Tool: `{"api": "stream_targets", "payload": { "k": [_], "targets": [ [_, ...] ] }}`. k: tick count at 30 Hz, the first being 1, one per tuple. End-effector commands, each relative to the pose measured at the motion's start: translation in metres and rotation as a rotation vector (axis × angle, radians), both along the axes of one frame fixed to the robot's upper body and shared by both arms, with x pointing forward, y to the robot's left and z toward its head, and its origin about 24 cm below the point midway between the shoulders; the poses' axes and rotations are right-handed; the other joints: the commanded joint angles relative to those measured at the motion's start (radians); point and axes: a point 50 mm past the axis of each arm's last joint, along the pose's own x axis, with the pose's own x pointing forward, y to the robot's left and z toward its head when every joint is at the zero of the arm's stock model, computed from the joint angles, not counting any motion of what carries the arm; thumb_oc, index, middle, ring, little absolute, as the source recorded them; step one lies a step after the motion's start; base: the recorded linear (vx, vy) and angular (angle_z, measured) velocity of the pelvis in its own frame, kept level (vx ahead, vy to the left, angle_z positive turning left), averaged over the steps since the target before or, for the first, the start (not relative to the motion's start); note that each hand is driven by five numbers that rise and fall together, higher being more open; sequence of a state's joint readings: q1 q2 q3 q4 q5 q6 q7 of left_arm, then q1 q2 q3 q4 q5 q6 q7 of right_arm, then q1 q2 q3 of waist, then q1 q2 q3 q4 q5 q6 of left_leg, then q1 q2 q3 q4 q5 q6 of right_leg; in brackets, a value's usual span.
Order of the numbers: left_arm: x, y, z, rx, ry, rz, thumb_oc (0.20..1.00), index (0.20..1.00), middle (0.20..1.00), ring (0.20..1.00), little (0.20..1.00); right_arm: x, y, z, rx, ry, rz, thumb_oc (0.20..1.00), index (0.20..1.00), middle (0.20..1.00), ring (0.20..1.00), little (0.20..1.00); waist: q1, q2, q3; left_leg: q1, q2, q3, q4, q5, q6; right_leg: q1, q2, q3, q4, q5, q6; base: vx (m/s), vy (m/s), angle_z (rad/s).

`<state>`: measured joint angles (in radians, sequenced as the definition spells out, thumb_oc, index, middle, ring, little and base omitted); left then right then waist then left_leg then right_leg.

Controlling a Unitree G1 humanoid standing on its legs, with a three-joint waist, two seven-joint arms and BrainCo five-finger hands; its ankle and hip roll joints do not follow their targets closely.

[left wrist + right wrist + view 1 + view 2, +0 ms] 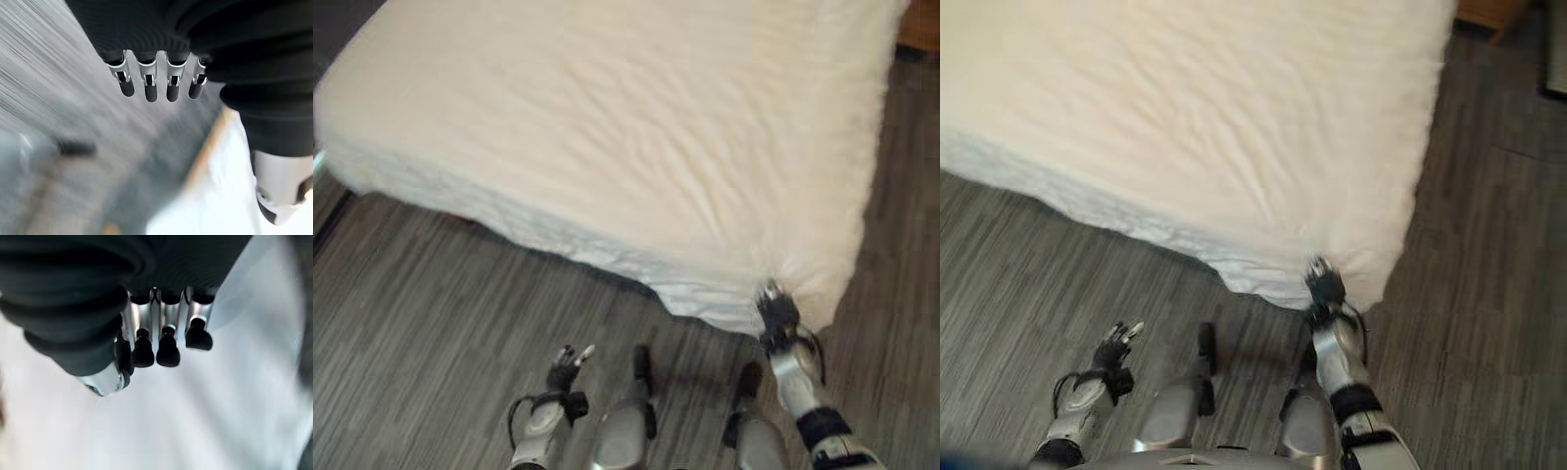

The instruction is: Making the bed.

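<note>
bed: a broad cream-white bed (pixel 607 117) under a soft, puffy duvet, lying across the upper part of the head views, its near corner pointing toward the robot.
floor: grey-brown wood-grain plank floor (pixel 421 323), flat and hard, around the bed's near and right sides.
cover: the cream quilted fabric cover (pixel 1234 127) is matte and thick with shallow creases fanning toward the near corner; below its edge a paler, finely wrinkled sheet side (pixel 568 235) hangs.
step: judged as tugging or smoothing the cover at the near corner.
right hand: the right hand (pixel 776 315) is at that corner, where the cloth bunches into a gathered tuck; in its wrist view the dark-tipped fingers (pixel 167 351) curl inward over white fabric, but whether cloth is actually pinched i cannot tell.
left hand: the left hand (pixel 566 369) hangs low over the floor, well apart from the bed, fingers (pixel 150 91) relaxed and grasping nothing.
next move: likely opens the right hand, letting go of any cloth it holds at the corner.
</note>
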<state>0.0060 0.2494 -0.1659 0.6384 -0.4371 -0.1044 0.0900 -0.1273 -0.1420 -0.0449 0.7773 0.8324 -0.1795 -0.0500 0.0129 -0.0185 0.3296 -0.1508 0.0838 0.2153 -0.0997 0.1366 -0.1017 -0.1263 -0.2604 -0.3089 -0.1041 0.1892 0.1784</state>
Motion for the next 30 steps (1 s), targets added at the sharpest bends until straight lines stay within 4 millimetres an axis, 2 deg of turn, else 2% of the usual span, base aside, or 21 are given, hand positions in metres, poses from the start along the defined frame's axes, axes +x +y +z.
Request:
{"api": "stream_targets", "payload": {
  "k": [1,3,4,5,6,7,8,9,12,15,19,21,23,24,26,27,30],
  "targets": [
    [-0.008,0.000,0.001,0.058,0.009,-0.119,1.000,1.000,1.000,1.000,1.000,-0.013,-0.039,0.003,-0.129,0.051,-0.013,0.200,0.200,0.200,0.200,0.200,-0.021,-0.001,-0.070,0.037,0.013,0.008,0.012,-0.102,-0.023,-0.017,-0.069,0.029,0.017,-0.042,0.061,0.02,0.031,-0.49],
    [0.000,-0.005,0.008,0.053,-0.026,-0.141,1.000,1.000,1.000,1.000,1.000,-0.025,-0.046,-0.002,-0.136,0.083,-0.026,0.200,0.200,0.200,0.200,0.200,-0.047,-0.014,-0.066,0.055,0.013,0.024,0.012,-0.107,-0.014,-0.022,-0.060,0.047,0.017,-0.031,0.063,-0.01,0.035,-0.62],
    [0.007,-0.009,0.015,0.043,-0.065,-0.150,1.000,1.000,1.000,1.000,1.000,-0.031,-0.050,-0.002,-0.150,0.091,-0.030,0.200,0.200,0.200,0.200,0.200,-0.061,-0.019,-0.052,0.088,0.017,0.052,0.012,-0.120,-0.004,-0.008,-0.039,0.057,0.025,-0.033,0.060,-0.03,0.032,-0.87],
    [0.007,-0.009,0.015,0.043,-0.066,-0.150,1.000,1.000,1.000,1.000,1.000,-0.031,-0.050,-0.002,-0.150,0.090,-0.030,0.200,0.200,0.200,0.200,0.200,-0.060,-0.021,-0.051,0.086,0.016,0.053,0.012,-0.116,-0.003,-0.011,-0.040,0.058,0.024,-0.029,0.059,-0.11,0.087,-0.97],
    [0.007,-0.012,0.019,0.024,-0.082,-0.155,1.000,1.000,1.000,1.000,1.000,-0.035,-0.052,0.000,-0.189,0.091,0.007,0.200,0.200,0.200,0.200,0.200,-0.072,-0.013,-0.034,0.135,0.040,0.117,0.012,-0.122,0.002,0.005,-0.021,0.027,0.133,-0.082,0.040,-0.16,0.098,-1.10],
    [0.005,-0.016,0.019,0.011,-0.077,-0.178,1.000,1.000,1.000,1.000,1.000,-0.035,-0.048,0.001,-0.239,0.094,0.074,1.000,1.000,1.000,1.000,1.000,-0.065,-0.007,-0.031,0.161,0.054,0.161,0.012,-0.115,0.005,0.027,-0.015,0.000,0.192,-0.125,0.026,-0.27,0.069,-1.70],
    [-0.003,-0.018,0.020,0.001,-0.076,-0.212,1.000,1.000,1.000,1.000,1.000,-0.032,-0.042,0.011,-0.354,0.068,0.214,1.000,1.000,1.000,1.000,1.000,-0.037,-0.003,-0.067,0.180,0.070,0.249,0.012,-0.095,0.014,0.098,-0.038,-0.080,0.240,-0.155,0.014,-0.22,-0.029,-2.26],
    [-0.006,-0.019,0.019,-0.002,-0.074,-0.221,1.000,1.000,1.000,1.000,1.000,-0.032,-0.040,0.014,-0.408,0.067,0.264,1.000,1.000,1.000,1.000,1.000,-0.029,-0.006,-0.082,0.179,0.069,0.270,0.013,-0.089,0.014,0.137,-0.039,-0.096,0.211,-0.148,0.021,-0.15,-0.081,-2.50],
    [-0.010,-0.026,0.017,-0.018,-0.071,-0.229,1.000,1.000,1.000,1.000,1.000,-0.035,-0.035,0.017,-0.484,0.064,0.336,1.000,1.000,1.000,1.000,1.000,-0.017,-0.014,-0.104,0.172,0.074,0.284,0.022,-0.062,0.007,0.189,0.009,-0.081,0.120,-0.182,0.014,-0.08,-0.137,-1.20],
    [-0.017,-0.022,0.011,0.002,-0.041,-0.169,1.000,1.000,1.000,1.000,1.000,-0.035,-0.037,0.023,-0.632,0.084,0.367,1.000,1.000,1.000,1.000,1.000,-0.023,0.011,-0.126,0.175,0.095,0.279,0.022,-0.036,-0.011,0.237,0.064,-0.075,0.026,-0.193,0.000,-0.04,-0.205,-0.15],
    [-0.030,-0.013,0.003,-0.007,-0.002,-0.081,1.000,1.000,1.000,1.000,1.000,-0.022,-0.041,0.033,-0.709,0.062,0.389,1.000,1.000,1.000,1.000,1.000,-0.014,0.041,-0.119,0.174,0.098,0.253,0.055,-0.023,-0.015,0.262,0.085,-0.065,0.017,-0.221,-0.015,-0.05,-0.063,-0.06],
    [-0.035,-0.008,-0.001,-0.016,0.014,-0.028,1.000,1.000,1.000,1.000,1.000,-0.013,-0.043,0.041,-0.769,0.046,0.415,1.000,1.000,1.000,1.000,1.000,0.005,0.046,-0.105,0.150,0.086,0.190,0.105,-0.041,-0.022,0.261,0.085,-0.057,0.017,-0.224,-0.023,-0.09,-0.033,0.10],
    [-0.038,-0.005,-0.002,-0.018,0.022,0.008,1.000,1.000,1.000,1.000,1.000,-0.004,-0.044,0.050,-0.815,0.014,0.422,1.000,1.000,1.000,1.000,1.000,0.014,0.038,-0.104,0.125,0.056,0.094,0.157,-0.090,-0.023,0.245,0.074,-0.055,0.017,-0.209,-0.029,-0.10,-0.042,0.04],
    [-0.038,-0.003,-0.004,-0.008,0.031,0.015,1.000,1.000,1.000,1.000,1.000,-0.002,-0.047,0.055,-0.830,-0.001,0.404,1.000,1.000,1.000,1.000,1.000,0.009,0.027,-0.101,0.127,0.055,0.106,0.193,-0.121,-0.024,0.246,0.056,-0.076,0.017,-0.201,-0.030,-0.06,-0.033,0.13],
    [-0.039,0.002,-0.004,0.014,0.041,0.025,1.000,1.000,1.000,1.000,1.000,-0.002,-0.051,0.060,-0.866,-0.005,0.386,1.000,1.000,1.000,1.000,1.000,-0.014,0.021,-0.115,0.161,0.086,0.196,0.206,-0.162,-0.018,0.247,0.046,-0.097,0.020,-0.210,-0.024,-0.03,0.028,0.38],
    [-0.041,0.002,-0.003,0.023,0.041,0.030,1.000,1.000,1.000,1.000,1.000,-0.002,-0.051,0.065,-0.894,-0.016,0.381,1.000,1.000,1.000,1.000,1.000,-0.018,0.027,-0.121,0.177,0.089,0.233,0.188,-0.142,-0.003,0.236,0.049,-0.109,0.025,-0.193,-0.027,-0.02,0.091,0.51],
    [-0.041,0.005,-0.007,0.050,0.065,0.028,1.000,1.000,1.000,1.000,1.000,-0.002,-0.051,0.069,-0.913,-0.027,0.370,1.000,1.000,1.000,1.000,1.000,-0.037,0.030,-0.151,0.219,0.072,0.248,0.095,-0.124,-0.004,0.233,0.044,-0.128,0.043,-0.174,-0.016,0.07,0.097,0.34]
  ]
}}
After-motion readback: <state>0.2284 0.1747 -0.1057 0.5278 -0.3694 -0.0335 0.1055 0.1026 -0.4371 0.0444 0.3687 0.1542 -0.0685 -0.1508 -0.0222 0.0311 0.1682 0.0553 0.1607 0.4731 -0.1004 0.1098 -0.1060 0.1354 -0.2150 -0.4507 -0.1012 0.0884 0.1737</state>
